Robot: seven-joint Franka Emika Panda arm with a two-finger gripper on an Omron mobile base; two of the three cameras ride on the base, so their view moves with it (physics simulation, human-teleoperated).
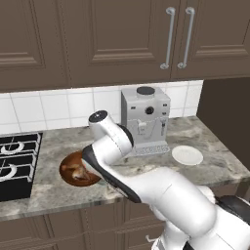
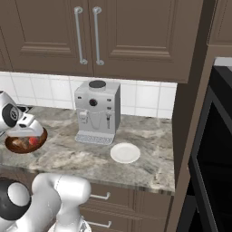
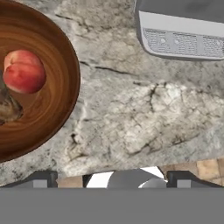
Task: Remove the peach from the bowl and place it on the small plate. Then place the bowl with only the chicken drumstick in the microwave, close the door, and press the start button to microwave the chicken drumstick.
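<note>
Upper cabinets (image 1: 117, 39) run dark brown across the top, and below them the marbled grey counter (image 1: 210, 161) stretches from the black stove (image 1: 14, 161) at its left end to the tall side panel at its right. Past that panel, in the right base view, sits a black appliance with a dark window (image 2: 213, 158); hard to say from here exactly what it is. The silver coffee machine (image 1: 145, 119) stands at the back of the counter against the white tiles. The white arm bends low over the counter's front edge beside the bowl (image 1: 73, 171), which rests near the stove. Inside that glossy brown wooden bowl lie the peach (image 3: 24, 71) and, just beside it, the tan-brown chicken drumstick (image 3: 8, 107). The small plate (image 1: 187, 155) sits bare, toward the right end, well apart from the bowl. The claw (image 3: 111, 178) hangs over bare counter next to the bowl, jaws spread wide, nothing between them.
</note>
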